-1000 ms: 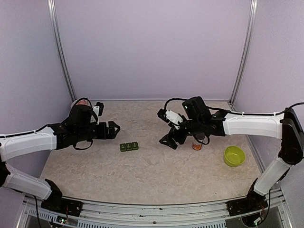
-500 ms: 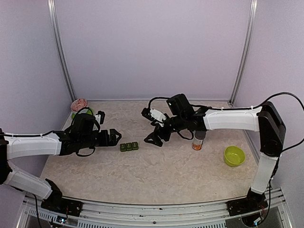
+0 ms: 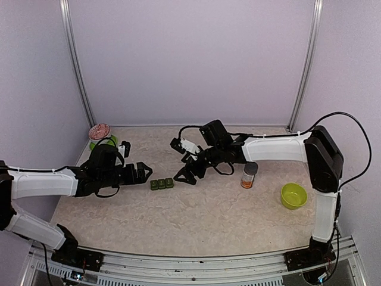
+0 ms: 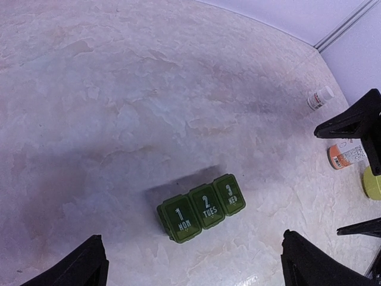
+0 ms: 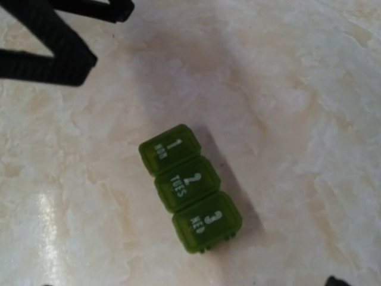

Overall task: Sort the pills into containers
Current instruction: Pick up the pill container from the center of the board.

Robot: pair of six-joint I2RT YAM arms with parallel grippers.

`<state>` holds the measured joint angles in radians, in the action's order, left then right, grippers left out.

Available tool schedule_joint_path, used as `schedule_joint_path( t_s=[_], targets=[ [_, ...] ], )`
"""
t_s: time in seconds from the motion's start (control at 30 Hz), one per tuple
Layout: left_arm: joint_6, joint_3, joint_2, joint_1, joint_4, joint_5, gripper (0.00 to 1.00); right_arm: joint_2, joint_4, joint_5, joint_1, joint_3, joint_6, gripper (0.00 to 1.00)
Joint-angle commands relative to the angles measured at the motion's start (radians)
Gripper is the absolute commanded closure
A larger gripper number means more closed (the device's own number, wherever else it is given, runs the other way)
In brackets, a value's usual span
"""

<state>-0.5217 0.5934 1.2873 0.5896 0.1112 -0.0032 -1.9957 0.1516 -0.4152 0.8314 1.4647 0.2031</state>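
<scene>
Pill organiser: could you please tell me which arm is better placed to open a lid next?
Right, probably: the right fingers, open, hover beside the organiser's WED end, slightly nearer than the left fingers by MON.

Containers (image 3: 162, 184): set on the tabletop (image 3: 196, 226), left of centre, in a left-to-right row.
Left jaws: held just left of the containers.
Right jaws: held just right of the containers.
Bottle (image 3: 248, 176): stood upright right of the right jaws, well apart from the containers.
Bowl (image 3: 293, 195): placed right of the bottle, nearer the front edge.
</scene>
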Motion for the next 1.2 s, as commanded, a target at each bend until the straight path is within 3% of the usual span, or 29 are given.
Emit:
schedule_joint_path(
  t_s=[0.0,0.33,1.17],
  targets=[
    [-0.008,-0.015,0.015,-0.006,0.031,0.018,0.01,0.007,-0.007,0.002,0.01,0.008,0.003,0.02],
    [-0.03,-0.026,0.058,-0.007,0.078,0.033,0.01,-0.103,0.029,-0.032,0.017,0.084,0.03,0.03],
    [-0.099,-0.116,0.013,-0.069,0.109,0.045,0.01,-0.263,-0.105,0.243,0.119,0.17,0.486,0.0]
  ],
)
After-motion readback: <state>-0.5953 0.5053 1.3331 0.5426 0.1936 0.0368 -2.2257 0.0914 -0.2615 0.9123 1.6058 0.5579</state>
